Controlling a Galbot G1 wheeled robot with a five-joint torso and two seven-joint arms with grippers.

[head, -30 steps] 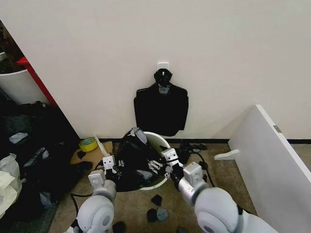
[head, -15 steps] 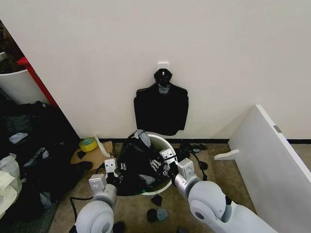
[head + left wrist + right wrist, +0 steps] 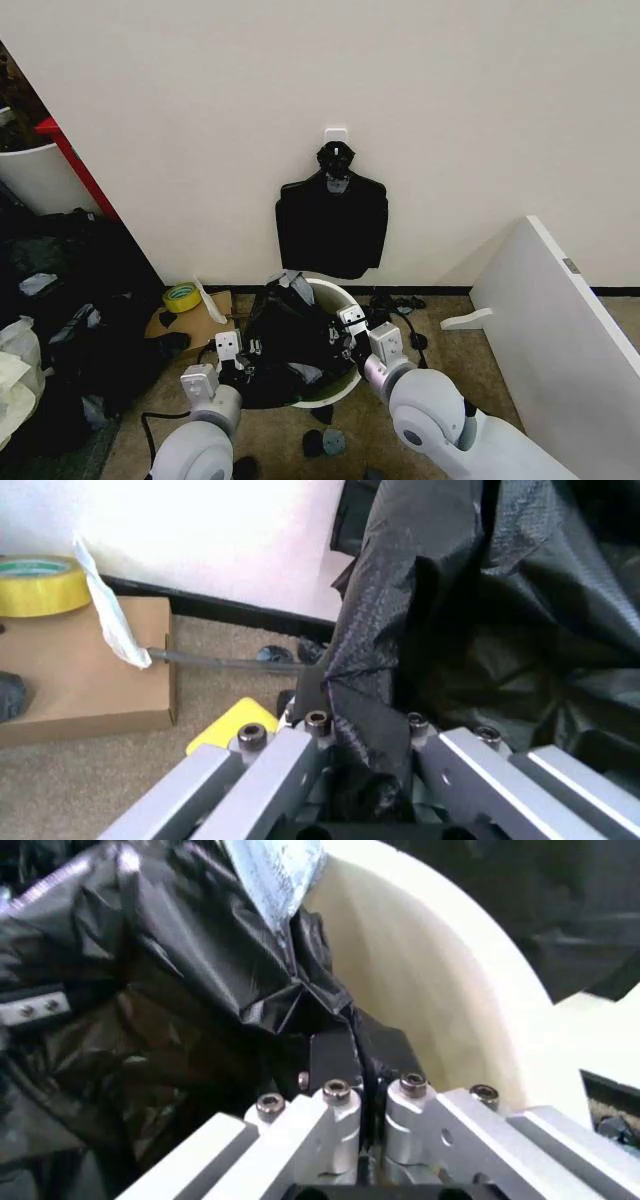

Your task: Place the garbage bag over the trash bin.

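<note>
The trash bin (image 3: 338, 297) is a round white bucket on the floor by the wall, below me. The garbage bag (image 3: 285, 335), black and crinkly, fills its mouth and drapes over its left side. My left gripper (image 3: 236, 352) is at the bag's left edge, and in the left wrist view it (image 3: 365, 739) is shut on a fold of the bag (image 3: 450, 615). My right gripper (image 3: 349, 324) is at the bin's right rim. In the right wrist view it (image 3: 362, 1091) is shut on the bag's edge (image 3: 200, 952), close to the bin's inner wall (image 3: 430, 990).
A yellow tape roll (image 3: 181, 297) and a cardboard box (image 3: 196, 320) lie left of the bin. A flat black bundle of bags (image 3: 331, 225) hangs on the wall. A white board (image 3: 555, 320) leans at the right. Dark clutter (image 3: 70, 300) lies left, black scraps (image 3: 325, 440) on the floor.
Both grippers have moved a little further along the bin's sides, the left keeping its hold and the right now shut on the bag. The bag now lies wider across the bin's mouth.
</note>
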